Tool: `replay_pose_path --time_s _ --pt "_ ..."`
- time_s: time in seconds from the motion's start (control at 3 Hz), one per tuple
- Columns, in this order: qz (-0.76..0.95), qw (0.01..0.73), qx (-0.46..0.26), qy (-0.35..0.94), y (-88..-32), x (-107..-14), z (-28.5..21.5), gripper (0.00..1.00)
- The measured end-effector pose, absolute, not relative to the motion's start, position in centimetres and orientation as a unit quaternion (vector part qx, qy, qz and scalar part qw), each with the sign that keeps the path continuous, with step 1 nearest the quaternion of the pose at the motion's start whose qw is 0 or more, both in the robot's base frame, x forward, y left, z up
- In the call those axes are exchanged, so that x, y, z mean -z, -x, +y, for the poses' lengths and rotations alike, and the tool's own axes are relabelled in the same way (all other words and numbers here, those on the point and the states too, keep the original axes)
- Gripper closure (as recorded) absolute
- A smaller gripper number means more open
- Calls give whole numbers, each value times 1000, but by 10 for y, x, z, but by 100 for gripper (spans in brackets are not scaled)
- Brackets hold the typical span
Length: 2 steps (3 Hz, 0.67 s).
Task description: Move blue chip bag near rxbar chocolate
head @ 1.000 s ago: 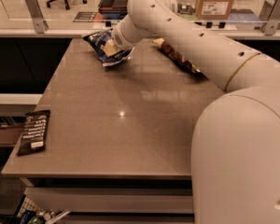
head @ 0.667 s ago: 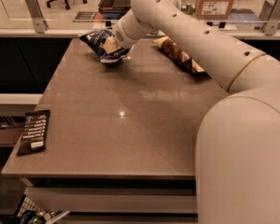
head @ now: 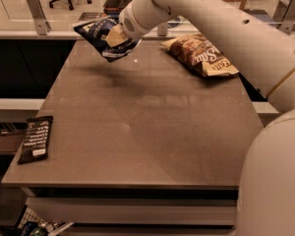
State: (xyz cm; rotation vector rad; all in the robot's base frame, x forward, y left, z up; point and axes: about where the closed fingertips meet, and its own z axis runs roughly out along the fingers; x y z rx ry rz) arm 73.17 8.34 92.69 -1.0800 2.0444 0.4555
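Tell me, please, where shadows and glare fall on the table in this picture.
Camera view: a soft shadow lies on the table below the blue chip bag, which the gripper holds above the far left corner; a pale glare band crosses the tabletop's middle, with a small bright spot near the bag.

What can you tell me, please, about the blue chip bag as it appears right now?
The blue chip bag is a small, crumpled dark blue foil pouch with white lettering. It hangs tilted above the far left corner of the table, casting a shadow below. It touches nothing but the pincer, which grips its right side at the arm's tip.
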Motion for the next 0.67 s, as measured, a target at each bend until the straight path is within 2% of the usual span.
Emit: replay_pose_path --time_s 0.67 --pt "801 333 -211 450 -659 -931 76 100"
